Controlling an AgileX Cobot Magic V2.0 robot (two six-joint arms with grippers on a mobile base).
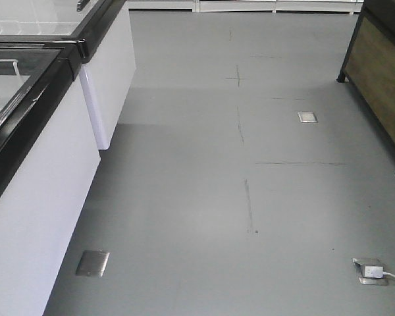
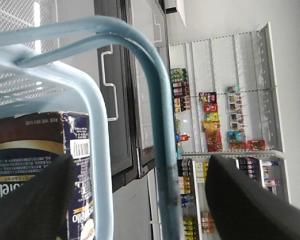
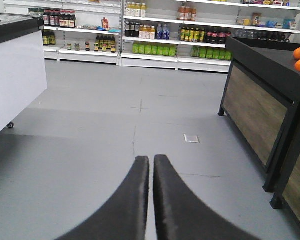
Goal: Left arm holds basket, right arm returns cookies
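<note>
Closest to the lens, left gripper (image 2: 138, 162) spread wide across the bottom of the left wrist view, basket (image 2: 20, 85) handle passing between its fingers (image 2: 30, 200) with no visible pinch. In the right wrist view, right gripper (image 3: 151, 159) clenched on nothing, low centre, aimed over bare floor (image 3: 90, 125). Next in size, the pale blue basket filling the upper left, and apparently inside it at lower left the cookies (image 2: 35, 145) box: probably light, stiff cardboard with crushable corners and slick print, best pinched gently across its narrow faces.

Right hand (image 3: 151, 159) closed, left hand (image 2: 139, 162) seemingly spread
</note>
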